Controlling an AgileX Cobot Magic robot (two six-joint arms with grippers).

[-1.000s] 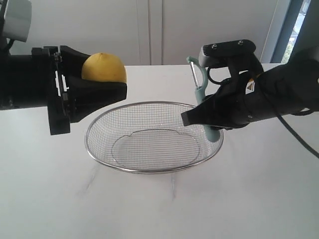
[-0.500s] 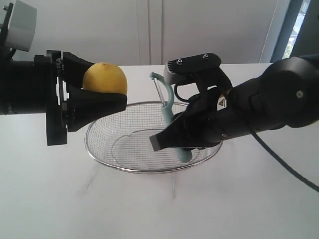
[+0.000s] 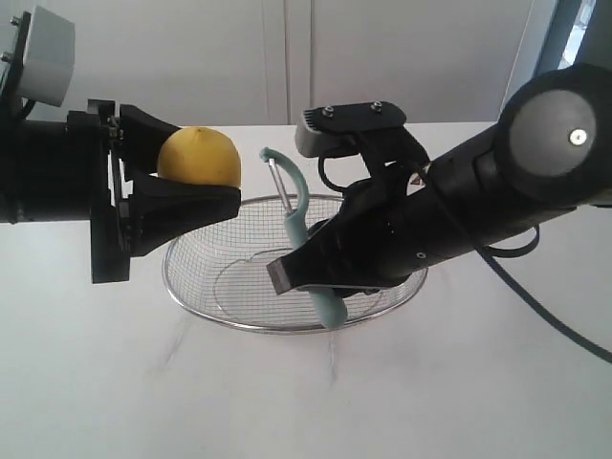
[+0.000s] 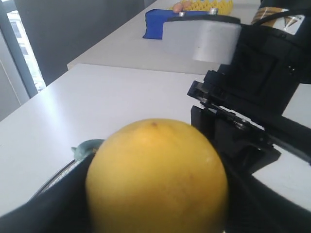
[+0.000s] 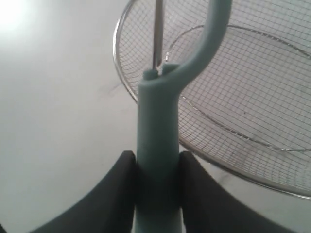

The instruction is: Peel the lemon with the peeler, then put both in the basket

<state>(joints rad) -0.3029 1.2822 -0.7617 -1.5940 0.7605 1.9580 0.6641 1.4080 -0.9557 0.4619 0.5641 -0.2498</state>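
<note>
The yellow lemon is held in the air above the left rim of the basket, with my left gripper shut on it; it fills the left wrist view. My right gripper is shut on the pale teal handle of the peeler, which stands upright over the basket with its loop head and blade up, a short way right of the lemon. In the right wrist view the fingers clamp the peeler handle with the basket mesh behind.
The silver wire basket sits on a white table. A blue object and some yellow items lie on a farther table in the left wrist view.
My right gripper has carried the peeler leftward over the basket, from near its right rim to close beside the lemon. The left gripper and lemon have barely moved.
</note>
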